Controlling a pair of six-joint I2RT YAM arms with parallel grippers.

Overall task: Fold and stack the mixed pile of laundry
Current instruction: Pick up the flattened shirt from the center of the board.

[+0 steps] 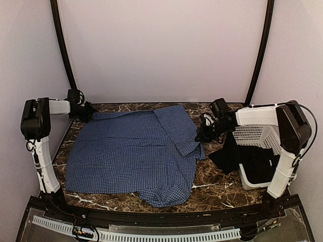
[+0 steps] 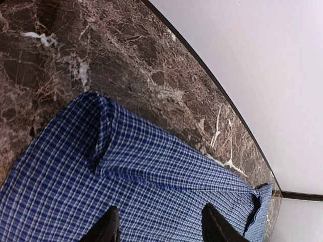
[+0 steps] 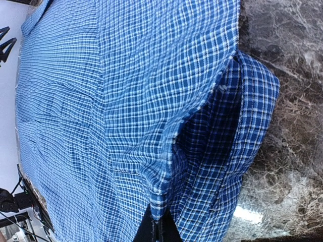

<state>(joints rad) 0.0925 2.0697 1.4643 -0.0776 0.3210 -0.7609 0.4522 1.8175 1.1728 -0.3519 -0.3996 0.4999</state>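
Note:
The blue-and-white check shirt [image 1: 131, 151] lies spread over most of the marble table [image 1: 217, 186]. My left gripper [image 1: 90, 112] hovers over the shirt's far left corner. In the left wrist view it [image 2: 161, 229] is open, and the checked cloth [image 2: 126, 176] lies below the gap between its dark fingers [image 2: 108, 227]. My right gripper [image 1: 201, 136] is at the shirt's right edge. In the right wrist view it [image 3: 159, 224] is shut on a raised fold of the shirt [image 3: 101, 101]. The black garment [image 1: 229, 154] hangs out of the basket onto the table.
A white perforated basket [image 1: 260, 133] stands upright at the right edge, under the right arm. Black frame posts [image 1: 63, 45] rise at the back corners. The pale wall [image 2: 262, 60] runs close behind the table's far edge.

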